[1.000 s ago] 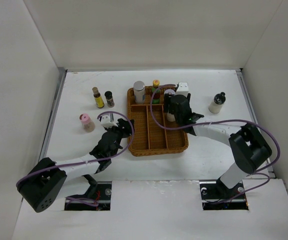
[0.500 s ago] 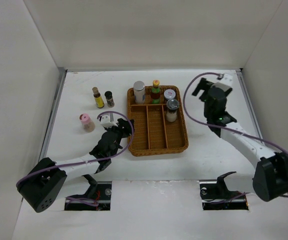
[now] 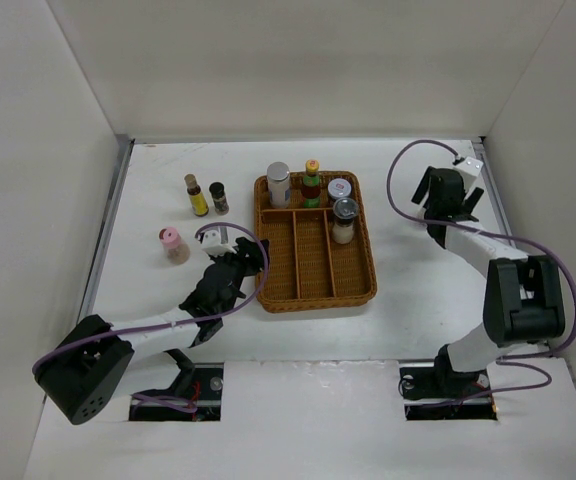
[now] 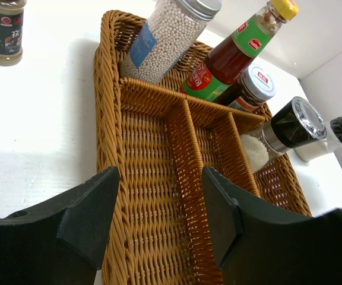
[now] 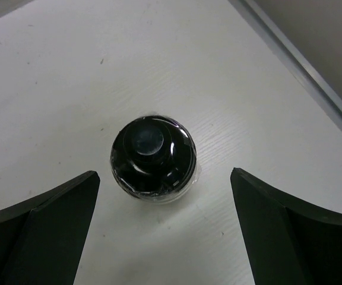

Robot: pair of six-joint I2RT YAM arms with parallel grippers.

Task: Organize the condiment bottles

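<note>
Four bottles sit in the basket [image 3: 318, 303], four on the table; neither claw of mine holds anything.
The back slots hold a bead-filled shaker [image 3: 279, 184], sauce bottle [image 3: 312, 183] and small jar [image 3: 339, 189]. A black-topped grinder [image 3: 344, 220] stands in the right lane, with bare wicker beside it. The yellow bottle [image 3: 196, 195], dark jar [image 3: 218, 197] and pink-capped one [image 3: 173, 245] stand left of it. My left gripper [image 4: 160, 178] is part-open over the basket's left rim. My right gripper [image 5: 163, 173] gapes wide above the black-capped bottle [image 5: 153, 159] near the right rail.

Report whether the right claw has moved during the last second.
Yes. The right claw swung right, from over the brown woven basket to above the black-capped bottle standing outside it.
</note>
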